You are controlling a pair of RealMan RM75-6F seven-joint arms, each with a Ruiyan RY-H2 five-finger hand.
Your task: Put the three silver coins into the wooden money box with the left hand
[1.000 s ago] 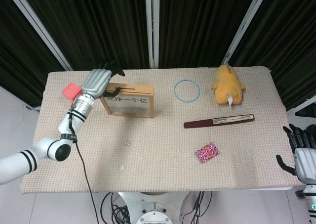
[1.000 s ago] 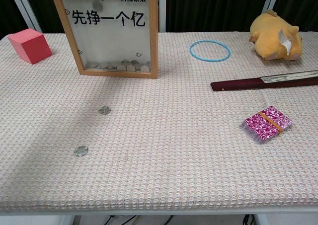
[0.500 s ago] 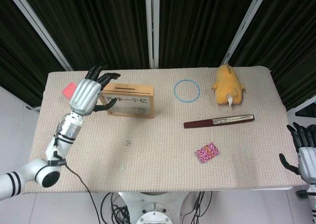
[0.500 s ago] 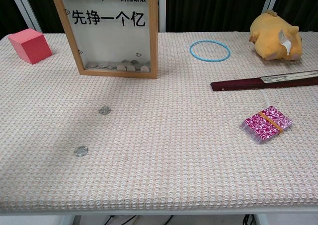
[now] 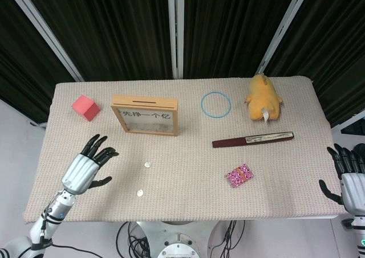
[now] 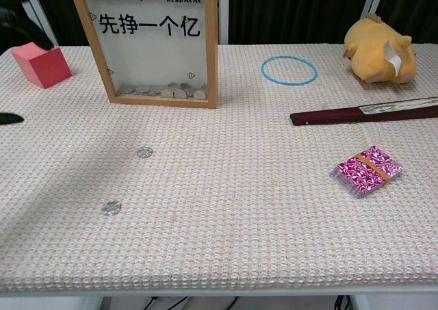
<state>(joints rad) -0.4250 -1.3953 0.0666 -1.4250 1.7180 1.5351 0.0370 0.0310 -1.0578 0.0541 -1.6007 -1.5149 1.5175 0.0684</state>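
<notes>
- the left hand [image 5: 85, 170] hovers over the front left part of the surface [image 5: 188, 195], fingers [image 5: 98, 147] spread apart and holding nothing.
- two silver coins lie loose on the cloth: one coin [image 5: 147, 164] nearer the box, the other coin [image 5: 139, 193] closer to the front edge, both well apart from the left hand.
- the wooden money box [image 5: 146, 115] stands upright toward the back left, with a heap of coins [image 6: 164, 90] visible behind its clear front.
- the right hand [image 5: 349, 181] hangs off the right edge, fingers apart, empty.
- a red cube [image 5: 85, 107], blue ring [image 5: 215, 105], yellow plush toy [image 5: 263, 97], folded fan [image 5: 252, 139] and pink packet [image 5: 239, 175] sit around.
</notes>
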